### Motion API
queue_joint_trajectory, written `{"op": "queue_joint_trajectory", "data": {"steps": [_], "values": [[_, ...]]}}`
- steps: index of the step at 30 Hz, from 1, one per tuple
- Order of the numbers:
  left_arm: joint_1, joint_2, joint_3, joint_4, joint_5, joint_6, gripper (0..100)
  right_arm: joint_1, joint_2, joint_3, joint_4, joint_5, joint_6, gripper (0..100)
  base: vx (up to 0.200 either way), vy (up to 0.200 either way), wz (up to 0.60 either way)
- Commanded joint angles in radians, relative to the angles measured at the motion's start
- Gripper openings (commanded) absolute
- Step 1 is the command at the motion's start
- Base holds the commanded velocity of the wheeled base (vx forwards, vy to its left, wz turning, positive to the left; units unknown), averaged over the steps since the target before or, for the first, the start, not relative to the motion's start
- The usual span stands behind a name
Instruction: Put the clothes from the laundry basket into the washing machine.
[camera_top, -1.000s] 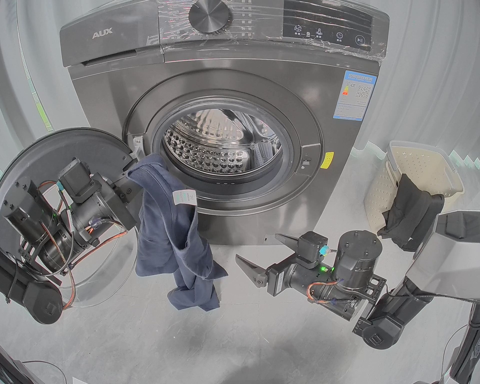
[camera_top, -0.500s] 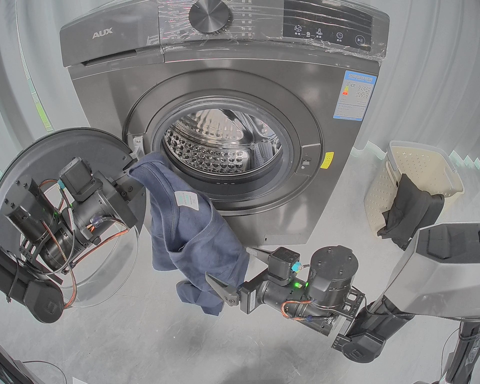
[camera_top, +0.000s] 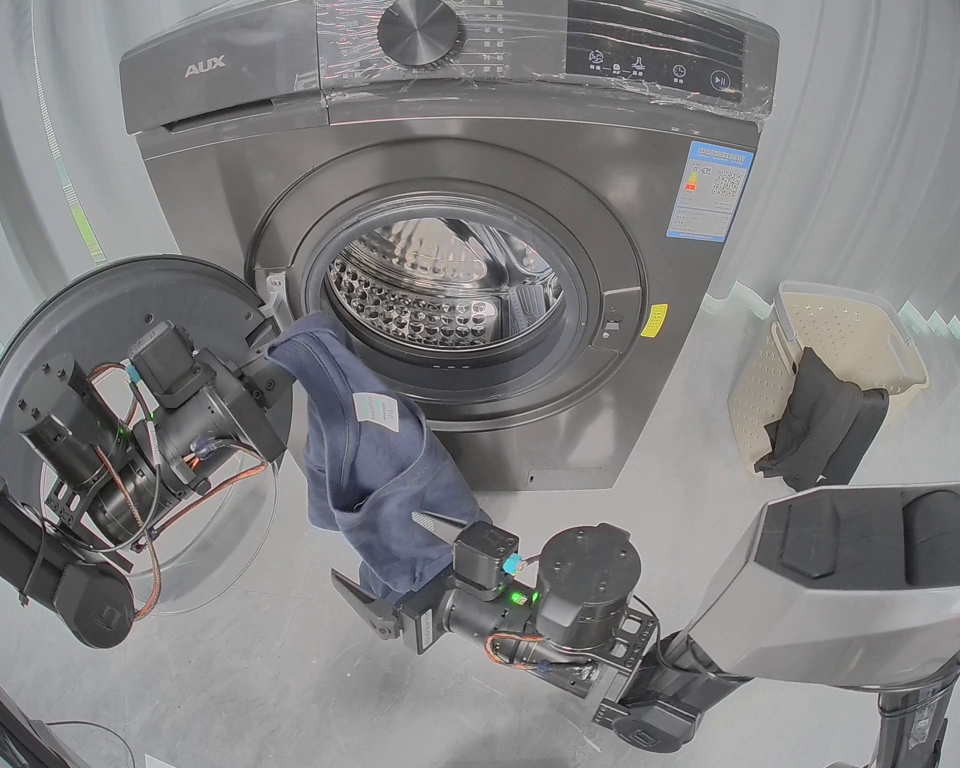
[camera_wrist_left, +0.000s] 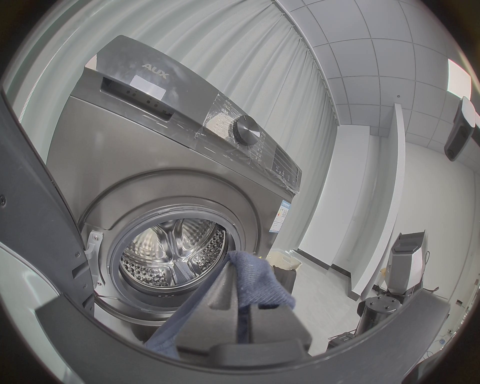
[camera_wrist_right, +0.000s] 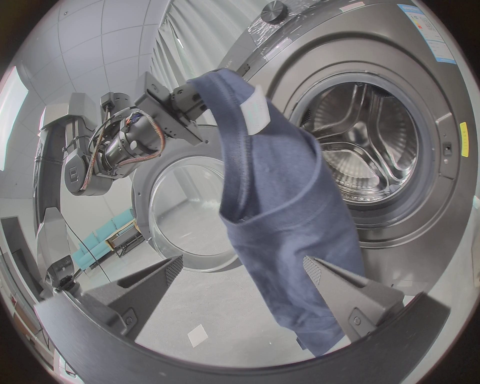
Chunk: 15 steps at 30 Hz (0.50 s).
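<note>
**Head view:** A blue shirt (camera_top: 385, 470) is held up in front of the washing machine (camera_top: 600, 200), just below its round opening. It has not been put inside yet. The top of the shirt is pinched tight by the left gripper (camera_top: 268, 365), beside the open door (camera_top: 120, 300). The rest of the shirt hangs down. The right gripper (camera_top: 395, 562) is seen low down, with its jaws wide apart and the hanging end of the shirt between them. Nothing is seen inside the shiny drum (camera_top: 440, 270). More dark clothes (camera_top: 820, 420) are draped over the rim of the laundry basket (camera_top: 860, 330), well off to the right of the machine.

**Left wrist view:** A fold of blue cloth is seen squeezed between the two closed fingers (camera_wrist_left: 220, 310). The drum's opening is seen just past the cloth.

**Right wrist view:** The shirt (camera_wrist_right: 280, 210) hangs between the two spread fingers (camera_wrist_right: 340, 285), closer to one of them. It is not grabbed on this side yet.

So the job is judged to be only begun. One shirt has been brought to the opening but must be pushed in. The dark clothes in the basket are left to be fetched.
</note>
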<state>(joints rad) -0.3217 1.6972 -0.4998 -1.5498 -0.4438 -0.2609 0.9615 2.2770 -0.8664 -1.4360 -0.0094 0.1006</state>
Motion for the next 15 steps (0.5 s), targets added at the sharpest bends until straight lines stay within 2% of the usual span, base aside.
{"op": "queue_joint_trajectory", "data": {"steps": [1,7,15], "values": [[-0.002,0.021,-0.003,0.0,0.002,0.0,0,0.017,0.044,-0.039,-0.009,0.0,-0.001,100,0.0,0.0,0.0],[-0.002,0.042,-0.016,0.0,0.03,0.002,0,0.034,0.078,-0.075,-0.012,-0.001,-0.001,100,0.0,0.0,0.0],[-0.002,0.038,-0.019,0.0,0.04,0.002,0,-0.04,0.174,-0.247,0.017,-0.015,-0.002,100,0.0,0.0,0.0]]}}
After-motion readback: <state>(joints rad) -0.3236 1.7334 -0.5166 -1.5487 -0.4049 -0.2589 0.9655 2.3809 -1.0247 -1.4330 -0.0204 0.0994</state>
